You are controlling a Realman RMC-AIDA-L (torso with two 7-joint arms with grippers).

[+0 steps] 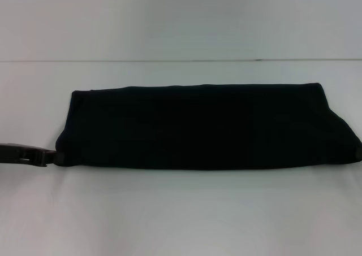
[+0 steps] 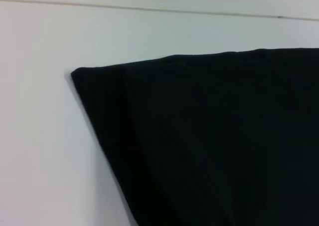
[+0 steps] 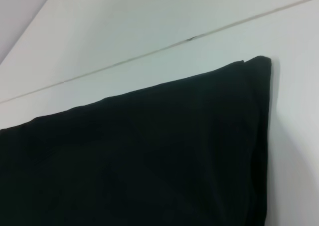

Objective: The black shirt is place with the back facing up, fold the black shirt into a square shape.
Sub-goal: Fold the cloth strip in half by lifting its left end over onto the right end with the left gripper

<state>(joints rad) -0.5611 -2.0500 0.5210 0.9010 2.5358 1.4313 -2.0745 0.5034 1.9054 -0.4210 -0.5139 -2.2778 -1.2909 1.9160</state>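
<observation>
At the black shirt's [image 1: 198,126] near-left corner, the left gripper [image 1: 52,157] (jaw state unclear; right gripper unseen) may drag layers apart.

head view: high, looks forward and down at white table [image 1: 181,211]; takes in whole folded black shirt [image 1: 203,126] as a wide band, left gripper [image 1: 54,157] at its near left corner
left wrist view: low and close, faces across the table; shows shirt's left end, far corner [image 2: 75,75]
right wrist view: low and close, tilted; shows shirt's right end, far corner [image 3: 263,61]
shared: all three see the shirt's far edge and table seam [image 1: 169,60] behind it; wrist views each cover an opposite end
</observation>
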